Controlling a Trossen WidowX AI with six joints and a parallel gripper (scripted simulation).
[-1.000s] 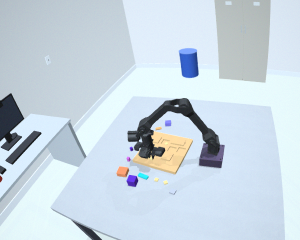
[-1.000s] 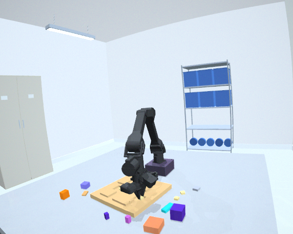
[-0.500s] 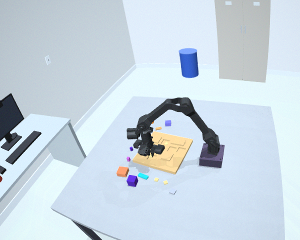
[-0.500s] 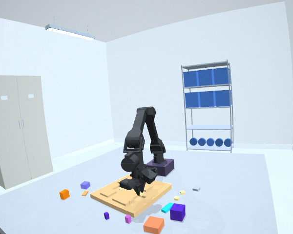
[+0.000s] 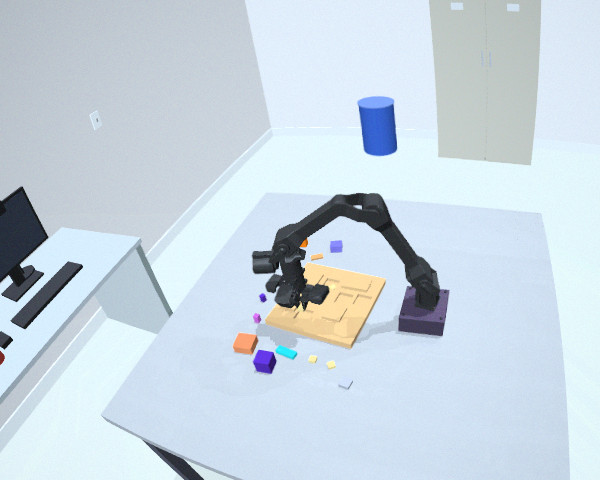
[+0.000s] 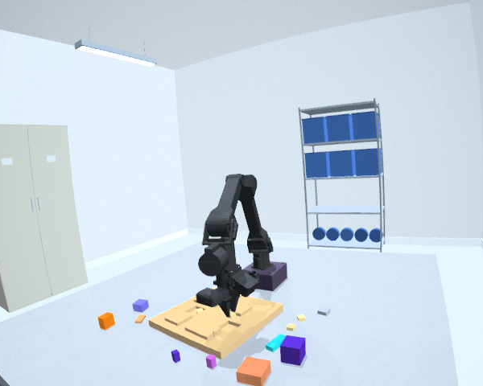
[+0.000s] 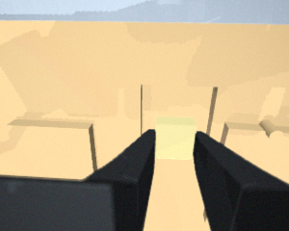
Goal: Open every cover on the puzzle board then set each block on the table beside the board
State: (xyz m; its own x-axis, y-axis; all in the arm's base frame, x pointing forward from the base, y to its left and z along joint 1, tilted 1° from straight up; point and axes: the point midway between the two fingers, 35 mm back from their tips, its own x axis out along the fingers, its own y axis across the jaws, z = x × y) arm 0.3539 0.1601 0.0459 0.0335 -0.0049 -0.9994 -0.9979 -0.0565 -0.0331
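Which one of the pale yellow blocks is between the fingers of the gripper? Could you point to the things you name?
The block (image 7: 175, 140) over the puzzle board (image 5: 353, 336) (image 6: 183, 339) (image 7: 96, 63); two others (image 5: 312, 359) (image 6: 291, 326) lie on the table.
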